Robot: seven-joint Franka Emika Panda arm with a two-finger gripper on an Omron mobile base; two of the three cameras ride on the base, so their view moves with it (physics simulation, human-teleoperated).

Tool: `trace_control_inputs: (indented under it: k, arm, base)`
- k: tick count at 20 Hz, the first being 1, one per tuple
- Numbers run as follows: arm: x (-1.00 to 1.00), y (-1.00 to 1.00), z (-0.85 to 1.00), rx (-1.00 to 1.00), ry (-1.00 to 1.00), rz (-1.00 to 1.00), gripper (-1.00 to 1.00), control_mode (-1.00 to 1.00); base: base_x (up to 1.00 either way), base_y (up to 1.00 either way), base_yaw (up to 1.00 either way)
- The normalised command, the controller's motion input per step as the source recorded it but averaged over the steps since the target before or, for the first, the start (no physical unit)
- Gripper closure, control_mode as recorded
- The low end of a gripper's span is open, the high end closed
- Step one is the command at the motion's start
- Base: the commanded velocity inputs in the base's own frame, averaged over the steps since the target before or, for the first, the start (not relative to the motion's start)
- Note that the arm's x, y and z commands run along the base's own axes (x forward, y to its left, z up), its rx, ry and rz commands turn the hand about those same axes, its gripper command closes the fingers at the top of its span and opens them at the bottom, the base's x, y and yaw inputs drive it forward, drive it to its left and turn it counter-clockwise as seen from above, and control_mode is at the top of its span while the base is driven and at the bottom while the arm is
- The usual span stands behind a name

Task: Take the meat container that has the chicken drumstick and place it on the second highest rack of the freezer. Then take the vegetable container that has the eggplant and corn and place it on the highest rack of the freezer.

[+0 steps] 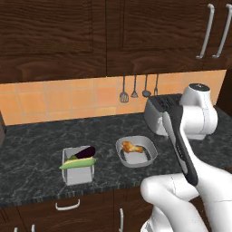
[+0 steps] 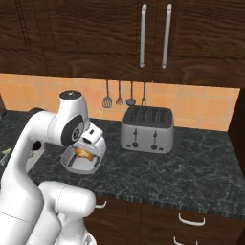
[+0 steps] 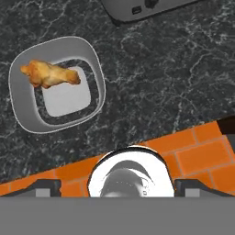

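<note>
Dark marble counter [image 1: 36, 149] | meat container [image 3: 55, 85] with 1 drumstick [image 3: 49, 74] sits upper-left of the camera's centre in hand view, apart from gripper [image 3: 117, 187] | jaws spread wide, holding nothing | toaster [image 2: 147, 129] beyond.

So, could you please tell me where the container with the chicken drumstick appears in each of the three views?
Left base view: the meat container sits right of centre on the dark counter, left of the arm.
Right base view: it sits left of centre, partly hidden behind the arm's wrist.
Hand view: it lies in the upper left.
Shared landmark: the toaster, seen beside the container in every view.
</note>
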Motion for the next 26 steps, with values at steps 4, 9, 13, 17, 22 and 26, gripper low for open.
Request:
trace_control_inputs:
  k: [4, 9, 13, 17, 22, 26]
  arm:
    - [0.30, -0.12, -0.43, 0.00, 0.12, -0.28, -1.00, -1.00]
    - [0.22, 0.07, -0.36, 0.00, 0.02, -0.03, -1.00, -1.00]
    - [0.62, 0.37, -0.52, 0.00, 0.06, 0.00, -1.00, -1.00]
    - [0.51, 0.03, -0.53, 0.00, 0.03, 0.00, -1.00, -1.00]
    - [0.07, -0.02, -0.54, 0.00, 0.00, 0.00, -1.00, -1.00]
    - [0.10, 0.00, -0.46, 0.00, 0.00, 0.00, -1.00, -1.00]
  base:
    - [0.00, 0.00, 0.00]
    - [0.00, 0.00, 0.00]
    - [0.00, 0.00, 0.00]
    - [0.00, 0.00, 0.00]
    - [0.00, 0.00, 0.00]
    - [0.00, 0.00, 0.00]
